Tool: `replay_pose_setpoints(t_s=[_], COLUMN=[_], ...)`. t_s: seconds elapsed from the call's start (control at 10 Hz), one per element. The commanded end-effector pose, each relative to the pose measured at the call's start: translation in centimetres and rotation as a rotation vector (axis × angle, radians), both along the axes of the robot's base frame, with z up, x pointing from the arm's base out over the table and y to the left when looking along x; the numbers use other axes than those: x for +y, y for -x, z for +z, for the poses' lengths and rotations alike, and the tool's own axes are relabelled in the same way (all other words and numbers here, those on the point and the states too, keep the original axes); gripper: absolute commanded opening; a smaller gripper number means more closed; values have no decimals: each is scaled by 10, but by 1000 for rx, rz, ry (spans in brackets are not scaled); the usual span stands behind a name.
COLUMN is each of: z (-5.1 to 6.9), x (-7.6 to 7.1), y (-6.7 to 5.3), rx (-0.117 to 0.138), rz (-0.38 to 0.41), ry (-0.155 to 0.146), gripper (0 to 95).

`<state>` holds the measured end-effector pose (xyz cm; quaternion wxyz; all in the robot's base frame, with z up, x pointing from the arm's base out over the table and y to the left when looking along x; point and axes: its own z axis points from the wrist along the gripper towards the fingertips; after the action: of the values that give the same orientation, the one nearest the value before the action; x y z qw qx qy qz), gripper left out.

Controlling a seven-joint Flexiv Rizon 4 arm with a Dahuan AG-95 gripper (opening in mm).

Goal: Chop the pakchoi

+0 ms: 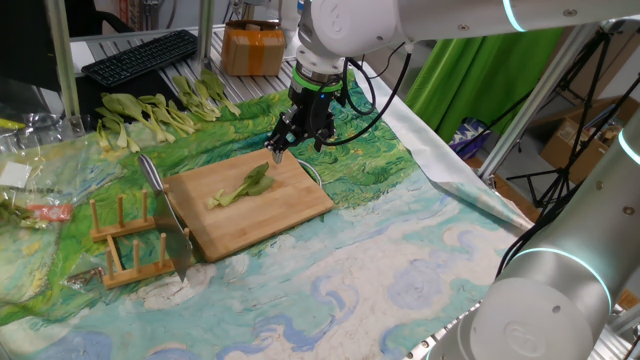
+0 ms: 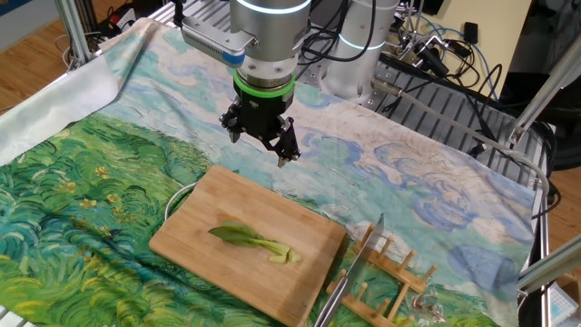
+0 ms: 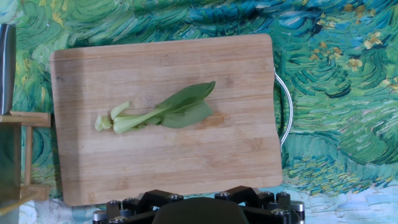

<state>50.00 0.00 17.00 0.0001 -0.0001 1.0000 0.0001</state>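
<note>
The pakchoi [image 1: 245, 187] is one small stalk lying flat near the middle of a wooden cutting board [image 1: 285, 215], dark leaf toward the far side and pale stem toward the knife rack. It shows in the other fixed view [image 2: 252, 241] and the hand view [image 3: 163, 112] too. My gripper [image 1: 298, 148] hovers above the board's near edge, fingers spread, open and empty; it also shows in the other fixed view [image 2: 259, 147]. The hand view shows only the gripper's base along the bottom edge, not the fingertips.
A knife [image 1: 165, 205] stands handle-up in a wooden rack [image 1: 125, 240] beside the board's left end. Several larger whole pakchoi stalks [image 1: 160, 110] lie at the back left, near a keyboard [image 1: 140, 55] and a cardboard box [image 1: 252, 48]. The board has a metal handle [image 3: 285, 115].
</note>
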Motion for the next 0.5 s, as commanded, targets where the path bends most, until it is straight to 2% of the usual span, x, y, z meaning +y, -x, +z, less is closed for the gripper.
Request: replay_pose_setpoints(t_s=[0.1,0.2,0.5], z=[0,0,0], x=[0,0,0], y=[0,0,0], rx=[0,-11,-11], rz=[0,-94,-94], ry=[0,-43,-45], gripper=[950,0,0])
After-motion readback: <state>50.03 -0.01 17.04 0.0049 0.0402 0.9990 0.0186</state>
